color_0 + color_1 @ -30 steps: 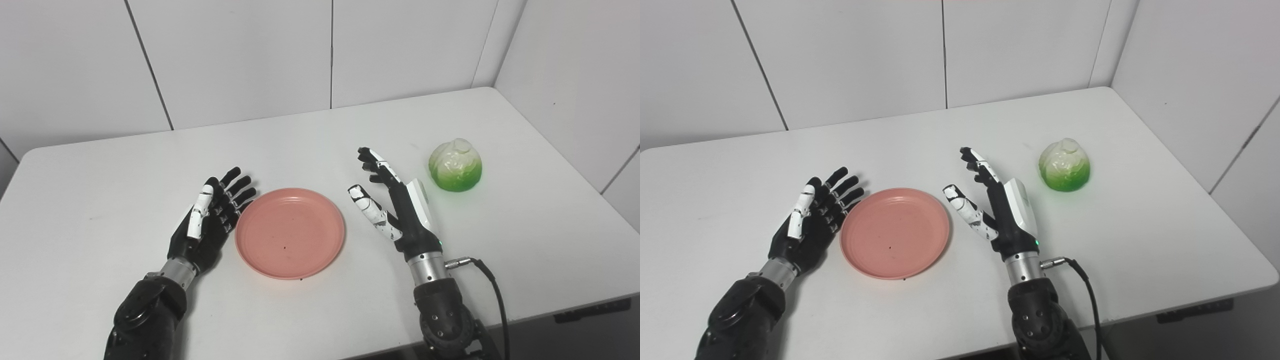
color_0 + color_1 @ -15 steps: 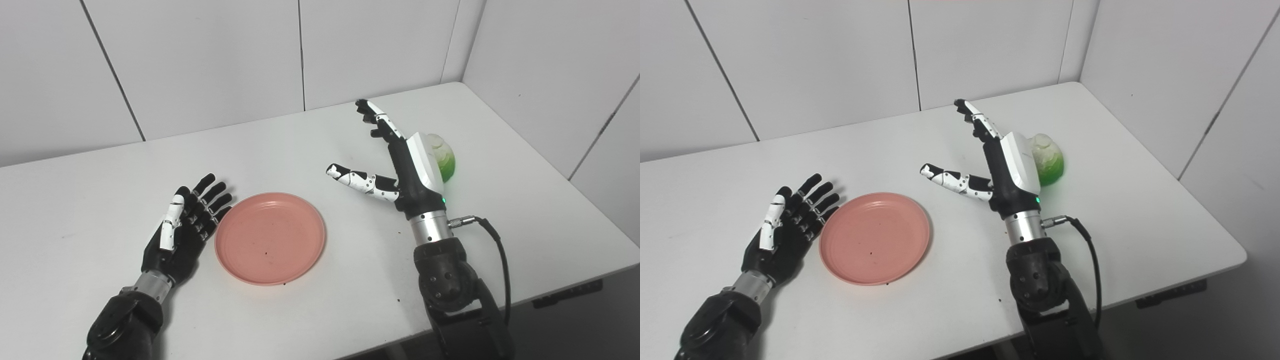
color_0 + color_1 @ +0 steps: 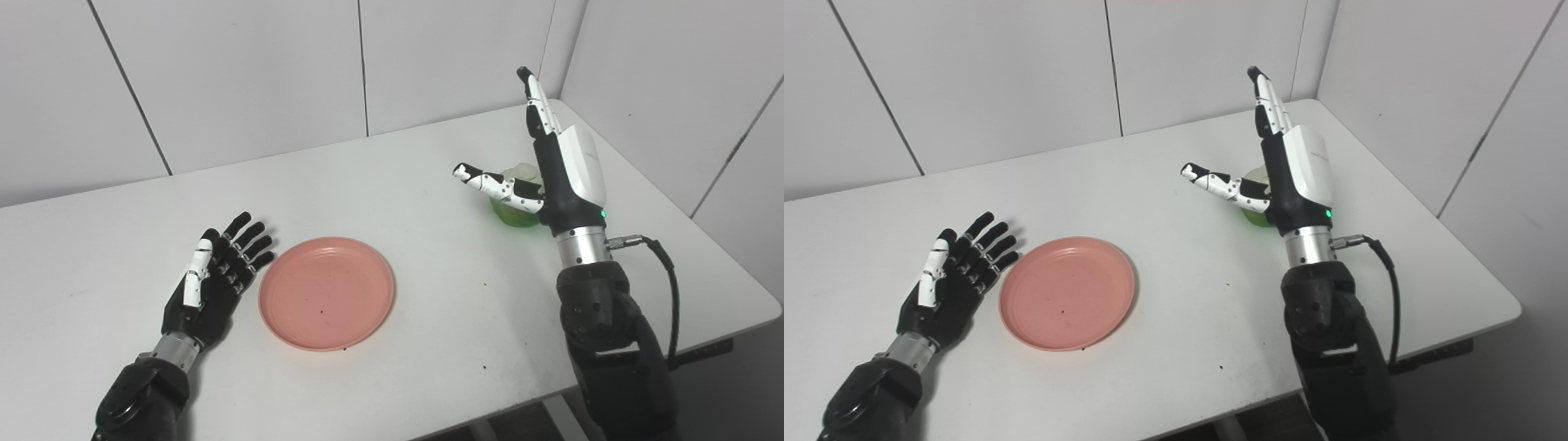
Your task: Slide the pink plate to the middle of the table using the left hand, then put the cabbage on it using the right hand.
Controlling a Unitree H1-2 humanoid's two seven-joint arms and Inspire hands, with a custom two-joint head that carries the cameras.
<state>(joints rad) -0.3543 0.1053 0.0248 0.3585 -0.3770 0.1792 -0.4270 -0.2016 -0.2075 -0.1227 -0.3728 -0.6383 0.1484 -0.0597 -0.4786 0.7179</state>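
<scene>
The pink plate (image 3: 326, 292) lies flat on the white table (image 3: 380, 177), left of its middle. My left hand (image 3: 214, 282) rests open beside the plate's left rim, palm turned toward it, fingertips close to the rim. The green and white cabbage (image 3: 517, 208) sits near the table's far right. My right hand (image 3: 554, 165) is raised in front of it, open, fingers pointing up and thumb stretched out to the left. The hand hides most of the cabbage, and it holds nothing.
White wall panels close off the back and the right side of the table. The table's right edge (image 3: 1476, 245) runs close behind my right arm. A black cable (image 3: 670, 294) loops from my right wrist. Small dark specks dot the table near the plate.
My right hand has risen and moved right and away, from beside the plate to in front of the cabbage. The camera has shifted. The left hand and plate stay put.
</scene>
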